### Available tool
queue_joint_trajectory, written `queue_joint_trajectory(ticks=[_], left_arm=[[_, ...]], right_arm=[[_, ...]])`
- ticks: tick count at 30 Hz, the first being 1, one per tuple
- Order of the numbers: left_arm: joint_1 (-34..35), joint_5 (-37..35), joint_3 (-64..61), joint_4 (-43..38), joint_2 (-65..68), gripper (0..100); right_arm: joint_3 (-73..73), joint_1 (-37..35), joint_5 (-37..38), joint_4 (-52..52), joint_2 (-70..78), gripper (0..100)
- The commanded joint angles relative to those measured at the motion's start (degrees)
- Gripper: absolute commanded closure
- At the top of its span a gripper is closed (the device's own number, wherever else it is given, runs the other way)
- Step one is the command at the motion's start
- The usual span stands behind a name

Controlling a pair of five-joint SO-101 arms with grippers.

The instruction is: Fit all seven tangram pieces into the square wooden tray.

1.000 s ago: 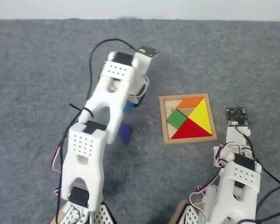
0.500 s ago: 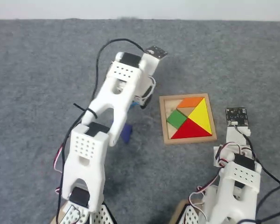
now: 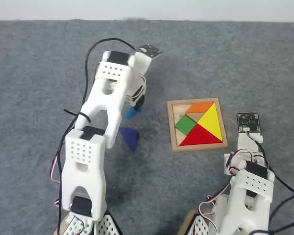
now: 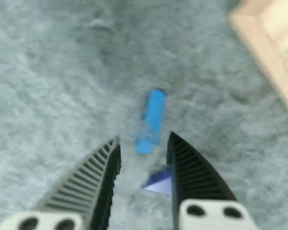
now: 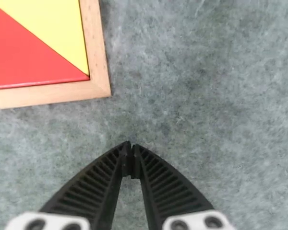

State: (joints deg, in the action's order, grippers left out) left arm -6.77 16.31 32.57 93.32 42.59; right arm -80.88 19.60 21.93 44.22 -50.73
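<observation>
The square wooden tray (image 3: 173,143) lies right of centre and holds orange (image 3: 200,106), yellow (image 3: 212,122), red (image 3: 200,135) and green (image 3: 185,125) pieces, with a bare wood patch between them. A light blue piece (image 3: 132,113) and a dark blue piece (image 3: 130,138) lie on the carpet left of the tray. My left gripper (image 3: 138,102) hangs open just above the light blue piece (image 4: 151,120), which lies just past its fingertips (image 4: 116,142); the dark blue piece (image 4: 159,183) shows between the fingers lower down. My right gripper (image 5: 130,145) is shut and empty, near the tray's corner (image 5: 98,72).
Grey carpet covers the whole table. The left arm's white links (image 3: 95,132) stretch from the front edge over the carpet's left half. The right arm's base (image 3: 247,196) stands at the front right, below the tray. A tray edge (image 4: 264,45) shows in the left wrist view.
The left arm swung toward the tray, then back to the left. The light blue piece now shows more fully beside its gripper. The right arm has kept still.
</observation>
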Motion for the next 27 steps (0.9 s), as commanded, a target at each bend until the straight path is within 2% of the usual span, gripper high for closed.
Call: queue_joint_trajectory(ticks=[1,7,11,16,23,27], left_arm=[[0.2,0.5,1.0,-1.9,1.3,85],[-1.8,0.5,1.1,-4.0,6.0,85],[-1.8,1.1,1.0,-3.9,7.5,98],[-2.7,2.3,1.4,0.4,4.0,99],[-11.3,-1.8,0.8,6.6,-8.8,99],[-16.7,-5.5,-2.7,6.9,-12.2,99]], right_arm=[[0.4,-0.7,2.0,-1.1,-1.6,99.0],[0.4,-0.7,2.0,-1.1,-1.6,99.0],[0.4,-0.7,2.0,-1.1,-1.6,99.0],[0.4,-0.7,2.0,-1.1,-1.6,99.0],[0.4,-0.7,2.0,-1.1,-1.6,99.0],[0.4,-0.7,2.0,-1.1,-1.6,99.0]])
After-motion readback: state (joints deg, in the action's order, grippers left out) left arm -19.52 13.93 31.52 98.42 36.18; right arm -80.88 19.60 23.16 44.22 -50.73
